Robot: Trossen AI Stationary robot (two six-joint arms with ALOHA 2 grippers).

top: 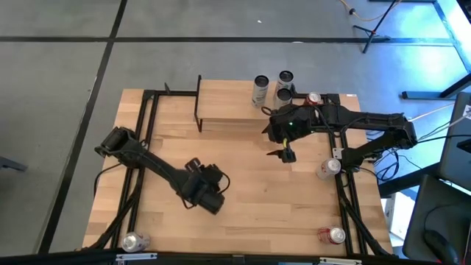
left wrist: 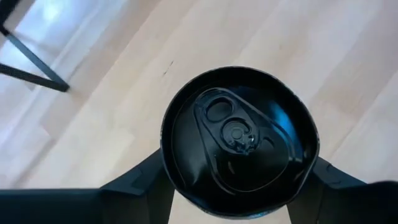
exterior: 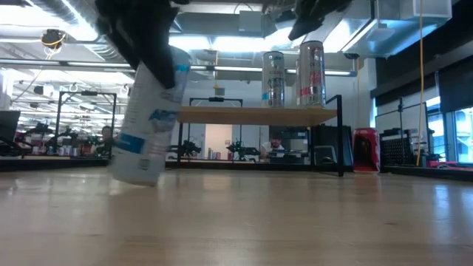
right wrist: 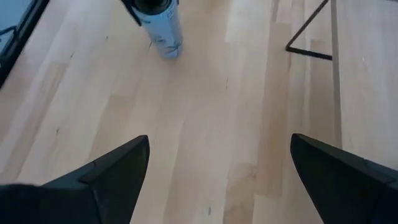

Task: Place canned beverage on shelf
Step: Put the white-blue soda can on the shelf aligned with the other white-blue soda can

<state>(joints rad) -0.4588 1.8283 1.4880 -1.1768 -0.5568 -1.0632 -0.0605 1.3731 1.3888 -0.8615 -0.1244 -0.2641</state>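
Gripping a can (left wrist: 239, 143), left end effector (left wrist: 239, 186) hovers.

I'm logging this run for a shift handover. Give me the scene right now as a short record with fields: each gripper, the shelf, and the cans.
left gripper: shut on a can, held tilted just above the table
right gripper: open, empty, over the table beside the shelf
shelf: at the table's far side, three cans standing upright on its top
loose cans: four near the table's edges, one silver at the near left, one red at the near right, one at the right edge, one by the shelf's right end
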